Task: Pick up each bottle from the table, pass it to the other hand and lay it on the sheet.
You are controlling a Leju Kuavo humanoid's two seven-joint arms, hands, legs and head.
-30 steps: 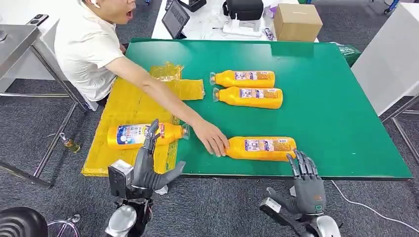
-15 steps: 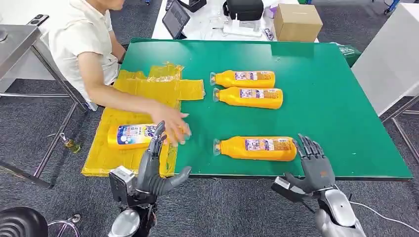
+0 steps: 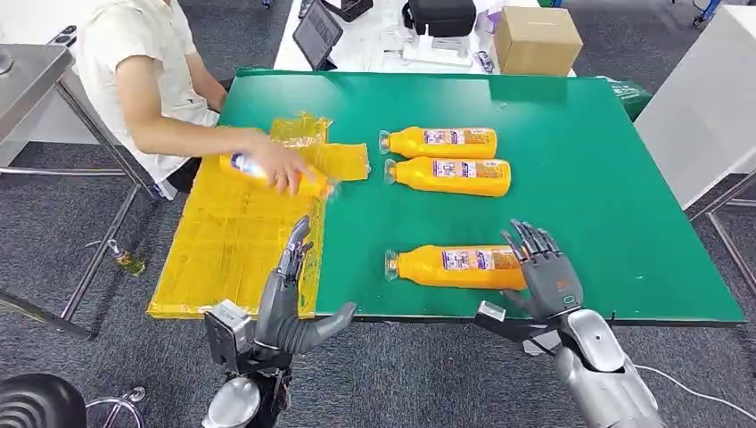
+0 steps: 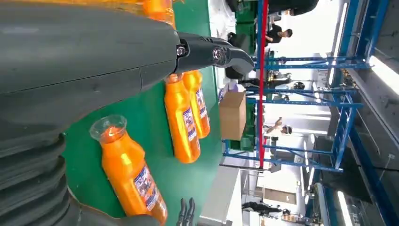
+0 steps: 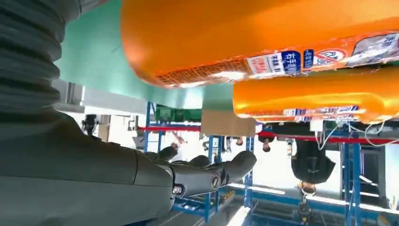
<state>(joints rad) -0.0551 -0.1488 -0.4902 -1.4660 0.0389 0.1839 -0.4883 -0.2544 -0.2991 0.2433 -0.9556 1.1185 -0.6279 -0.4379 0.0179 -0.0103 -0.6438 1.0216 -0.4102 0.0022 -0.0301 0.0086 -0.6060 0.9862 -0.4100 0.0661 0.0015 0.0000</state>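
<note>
the right robot hand (image 3: 544, 267) sits at the base end of the near bottle (image 3: 459, 267), fingers spread and upright, holding nothing; whether its fingers already touch the bottle is hard to tell. the bottle lies flat on the green surface (image 3: 606, 205), cap toward the sheet (image 3: 232, 250), close to the front edge. the left robot hand (image 3: 290, 303) waits open and empty at the front edge of the sheet, fingers straight, thumb out to the side.

the main risk is a poor grasp. the bottle is round and smooth and lies on its side, so fingers closing from the end alone could push it along the surface or roll it instead of wrapping it. being so close to the front edge, a nudge the wrong way could tip it off onto the floor. a grip on the very end would also leave the long body hanging, likely to swing or slip during the pass to the left robot hand.

a second risk is the person: a hand (image 3: 281, 169) holds another bottle (image 3: 258, 171) over the far part of the sheet, in the region where laying down will happen, so a carry across could meet that arm.

two more bottles (image 3: 441, 141) lie side by side further back, well apart from the reach.
</note>
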